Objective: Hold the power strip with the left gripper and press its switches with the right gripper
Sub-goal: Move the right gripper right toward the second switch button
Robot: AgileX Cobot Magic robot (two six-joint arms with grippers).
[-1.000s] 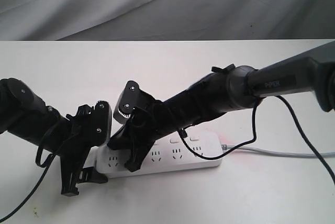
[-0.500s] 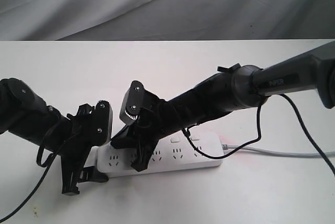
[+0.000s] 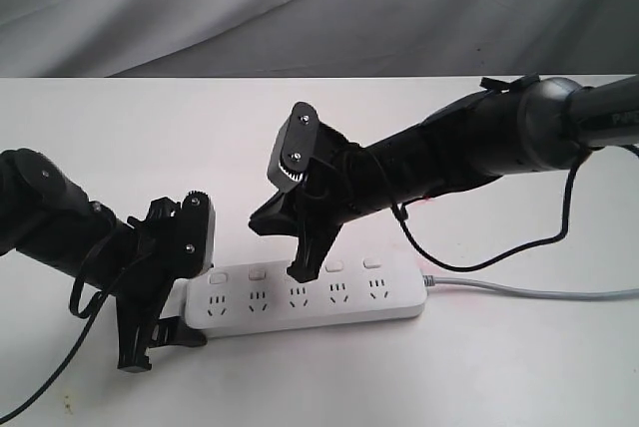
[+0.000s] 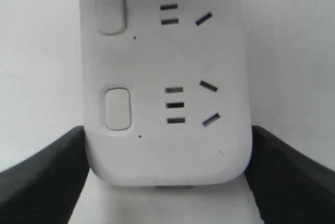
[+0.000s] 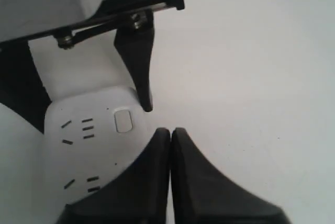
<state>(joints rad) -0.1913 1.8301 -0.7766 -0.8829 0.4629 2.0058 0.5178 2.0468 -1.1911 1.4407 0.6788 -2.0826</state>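
The white power strip (image 3: 310,299) lies flat on the table, its grey cord (image 3: 529,293) running off to the right. My left gripper (image 3: 160,337) is shut on its left end. In the left wrist view both black fingers (image 4: 42,177) press the sides of the power strip (image 4: 167,67), with two switches (image 4: 117,109) in sight. My right gripper (image 3: 300,272) is shut and empty. It hovers above and behind the row of switches (image 3: 258,272), nearest the second one from the left. In the right wrist view its tips (image 5: 170,131) sit beside the strip's switch-side edge, against bare table.
A loose black cable (image 3: 479,259) sags from the right arm (image 3: 469,148) to just above the strip's right end. Another black cable (image 3: 60,367) trails from the left arm (image 3: 60,227) toward the table's front edge. Grey cloth (image 3: 300,8) hangs behind the white table (image 3: 499,377).
My right gripper has lifted off the strip's left sockets and moved up and to the right. The left gripper and the strip have stayed put.
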